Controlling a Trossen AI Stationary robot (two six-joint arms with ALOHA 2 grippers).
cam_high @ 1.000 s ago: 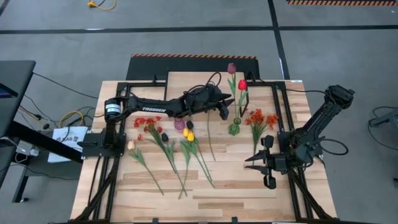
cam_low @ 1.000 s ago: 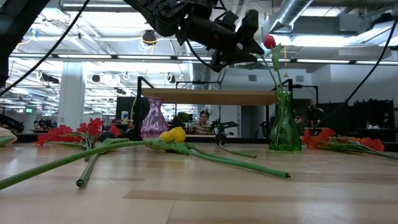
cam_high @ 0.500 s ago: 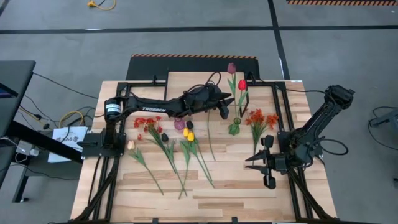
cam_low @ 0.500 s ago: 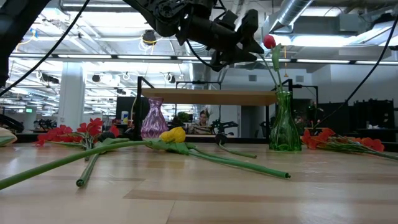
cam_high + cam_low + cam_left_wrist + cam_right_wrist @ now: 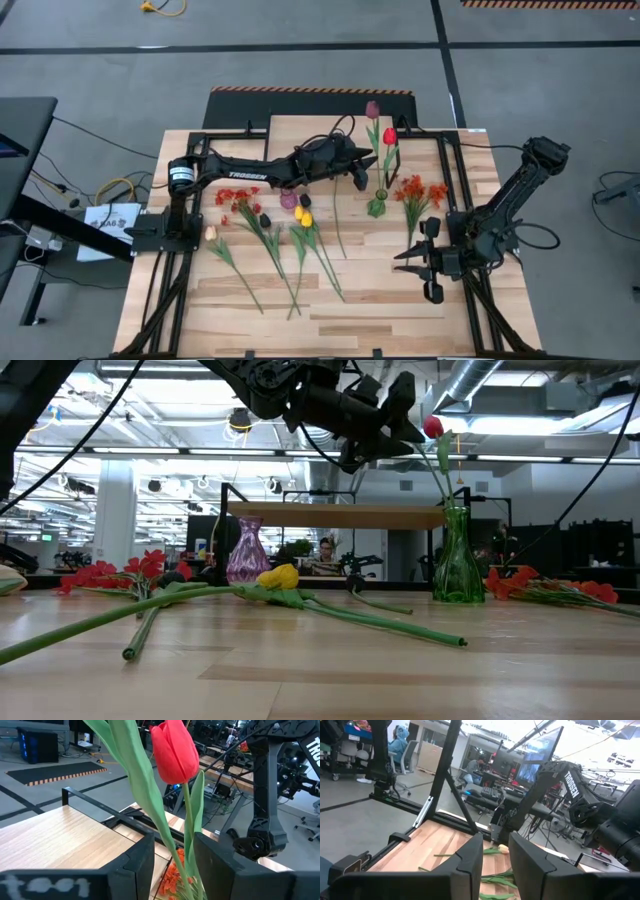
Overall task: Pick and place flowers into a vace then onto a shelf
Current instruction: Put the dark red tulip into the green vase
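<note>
Two arms, one table. Left gripper (image 5: 372, 172), upper centre of the high view, raised above the table, fingers (image 5: 142, 860) part open at the stem of a red tulip (image 5: 173, 751) that stands in the green vase (image 5: 457, 558). Green vase sits just right of centre, near the shelf (image 5: 335, 516) along the table's top edge; purple vase (image 5: 247, 552) left of it. A purple tulip also stands in the green vase; other flowers (image 5: 265, 225) lie loose across centre-left; orange-red sprays (image 5: 418, 192) lie right of the green vase. Right gripper (image 5: 412, 262) is raised at lower right, fingers slightly parted, holding nothing. Bottom strip of the table (image 5: 330, 325) is bare wood.
</note>
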